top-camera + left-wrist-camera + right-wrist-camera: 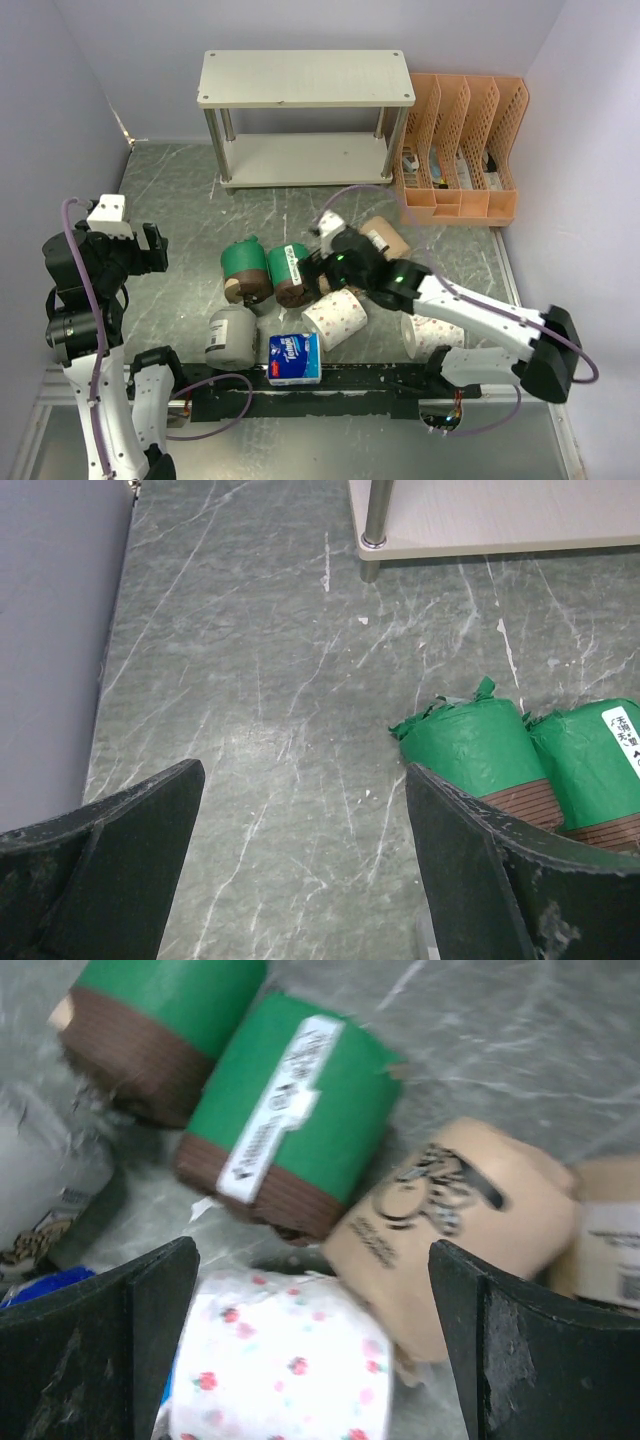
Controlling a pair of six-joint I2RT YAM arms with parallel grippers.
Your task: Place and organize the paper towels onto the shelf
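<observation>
The grey table (pixel 180 190) fills the frame, with the shelf (pixel 305 110) at its top centre. The paper towels (pixel 335 318) lie clustered mid-frame, off the shelf. The right gripper (pixel 312 1260) hangs spread wide over them, holding nothing. The left gripper (pixel 305 775), at the left, gapes empty too.

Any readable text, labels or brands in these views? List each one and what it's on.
Nothing reads cleanly.
Green-and-brown roll: white label with black print, blurred; cut off at the frame edge in the left wrist view.
Tan kraft roll: black logo and lines of print, blurred.
Blue-and-white pack: script logo, too small to read.
Grey roll: white label, too small to read.
</observation>
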